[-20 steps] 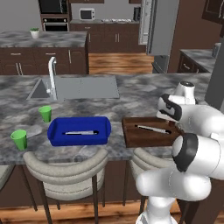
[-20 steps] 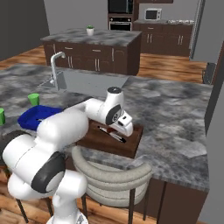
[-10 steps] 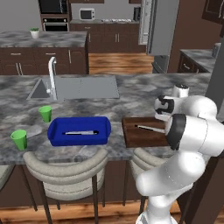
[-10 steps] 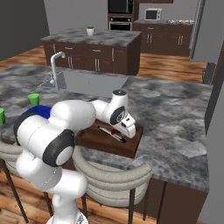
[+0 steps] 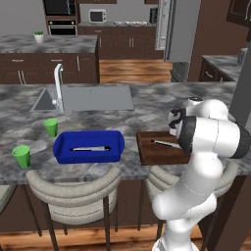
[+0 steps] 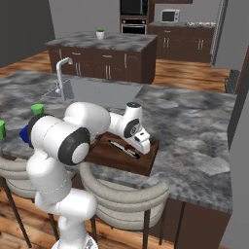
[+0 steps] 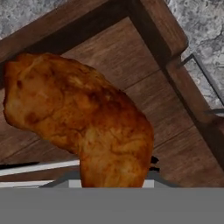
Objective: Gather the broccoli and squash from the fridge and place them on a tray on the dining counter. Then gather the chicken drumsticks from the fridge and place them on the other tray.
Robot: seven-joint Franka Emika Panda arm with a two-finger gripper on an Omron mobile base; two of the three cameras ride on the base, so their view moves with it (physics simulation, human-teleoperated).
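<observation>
Grey stone counter carried a wooden tray; above it the gripper held a browned drumstick between narrowed jaws.

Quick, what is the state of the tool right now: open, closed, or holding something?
Tool: closed on a drumstick, held over the wooden tray.

Orange-brown drumstick over the dark brown wooden tray, bright blue tray, grey marbled counter.
</observation>
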